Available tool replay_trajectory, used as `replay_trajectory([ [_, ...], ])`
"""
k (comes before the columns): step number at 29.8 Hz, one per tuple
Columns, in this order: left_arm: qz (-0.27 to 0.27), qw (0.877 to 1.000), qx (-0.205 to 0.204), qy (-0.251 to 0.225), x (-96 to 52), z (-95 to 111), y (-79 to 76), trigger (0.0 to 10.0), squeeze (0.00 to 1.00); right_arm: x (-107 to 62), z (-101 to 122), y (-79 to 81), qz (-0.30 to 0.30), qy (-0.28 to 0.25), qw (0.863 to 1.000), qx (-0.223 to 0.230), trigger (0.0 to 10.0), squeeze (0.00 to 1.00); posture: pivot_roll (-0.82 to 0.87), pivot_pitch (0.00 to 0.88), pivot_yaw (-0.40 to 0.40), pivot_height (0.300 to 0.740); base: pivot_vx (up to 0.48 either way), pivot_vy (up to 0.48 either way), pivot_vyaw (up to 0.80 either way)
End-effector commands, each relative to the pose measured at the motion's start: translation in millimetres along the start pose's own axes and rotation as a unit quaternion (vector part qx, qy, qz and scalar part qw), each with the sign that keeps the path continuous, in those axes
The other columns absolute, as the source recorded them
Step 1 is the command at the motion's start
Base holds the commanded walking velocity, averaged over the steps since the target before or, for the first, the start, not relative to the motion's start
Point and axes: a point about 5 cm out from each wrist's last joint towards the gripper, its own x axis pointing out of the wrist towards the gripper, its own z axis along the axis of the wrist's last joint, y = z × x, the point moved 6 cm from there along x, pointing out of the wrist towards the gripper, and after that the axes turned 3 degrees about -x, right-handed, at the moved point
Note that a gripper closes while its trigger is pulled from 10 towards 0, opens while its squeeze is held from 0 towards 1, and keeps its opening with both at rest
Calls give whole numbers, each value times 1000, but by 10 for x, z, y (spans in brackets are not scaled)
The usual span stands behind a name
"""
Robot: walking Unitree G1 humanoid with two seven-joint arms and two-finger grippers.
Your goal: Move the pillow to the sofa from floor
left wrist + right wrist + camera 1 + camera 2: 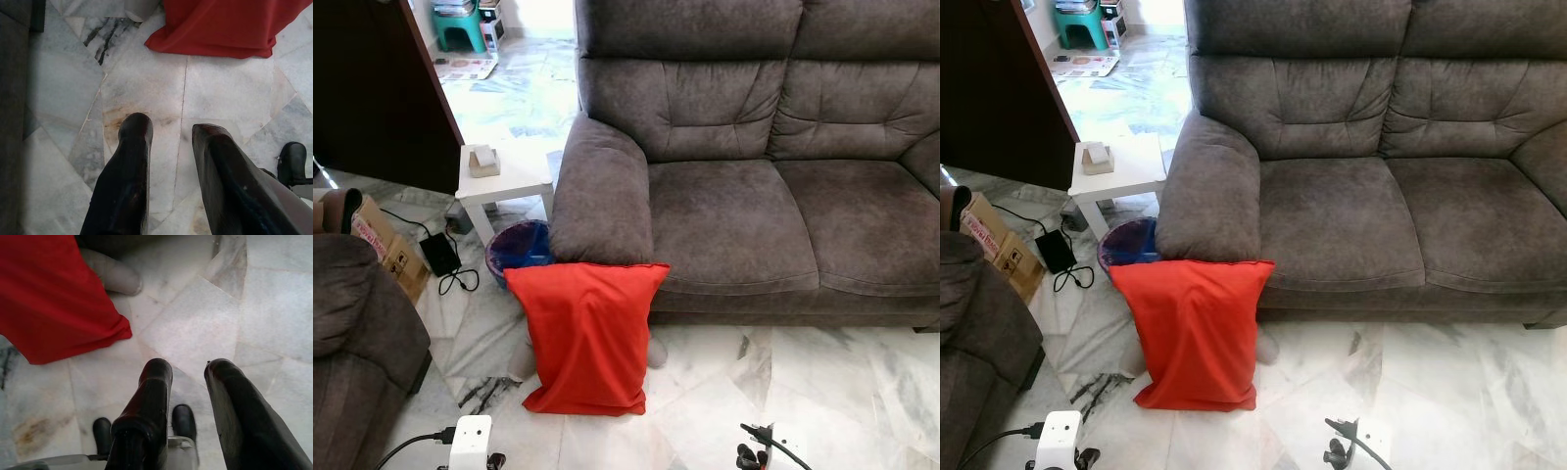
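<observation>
— While I stand facing the sofa (754,196), where's the pillow (585,338)?

— Lower centre of my head view: red, upright on the marble floor (822,392), its top edge leaning against the sofa's armrest front. Something grey sits behind its lower right corner; I can't make out what.

— And your pincers?

— My left gripper (168,134) hangs over bare floor, fingers spread apart, holding nothing; the pillow's bottom edge lies near, ahead of it. My right gripper (188,369) is likewise parted and empty, the pillow's corner at the upper left of its view.

— Anything beside the sofa?

— Left of the armrest, a white table (504,176) and a blue bin (517,250).
</observation>
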Motion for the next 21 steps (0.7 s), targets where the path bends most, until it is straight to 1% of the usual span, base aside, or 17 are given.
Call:
replay_trajectory([
  [1, 7, 1000, -6, 13, -18, -96, 34, 10000, 0, -14, -82, -24, -5, 15, 1000, -4, 10000, 0, 30, 141, 26, 740, 0, 0, 0],
  [3, 7, 1000, -6, 13, -19, -97, 34, 10000, 0, -15, -84, -18, -3, 15, 1000, -1, 10000, 0, 32, 142, 26, 740, 277, 0, 0],
  [7, 6, 1000, -7, 14, -21, -105, 35, 10000, 0, -16, -89, -8, 0, 15, 1000, 3, 10000, 0, 31, 143, 26, 740, 0, 0, 0],
  [15, 6, 1000, -7, 14, -23, -108, 36, 10000, 0, -13, -78, -1, -2, 12, 1000, 3, 10000, 0, 32, 142, 27, 740, 262, 0, 0],
  [17, 1, 1000, 7, 14, -22, -108, 17, 10000, 0, -12, -83, 6, 0, 15, 1000, -3, 10000, 0, 33, 143, 27, 740, 268, 0, 0],
  [21, 1, 1000, 5, 14, -22, -112, 11, 10000, 0, -11, -81, 25, 4, 14, 1000, -4, 10000, 0, 32, 143, 26, 740, 281, 0, 0],
])
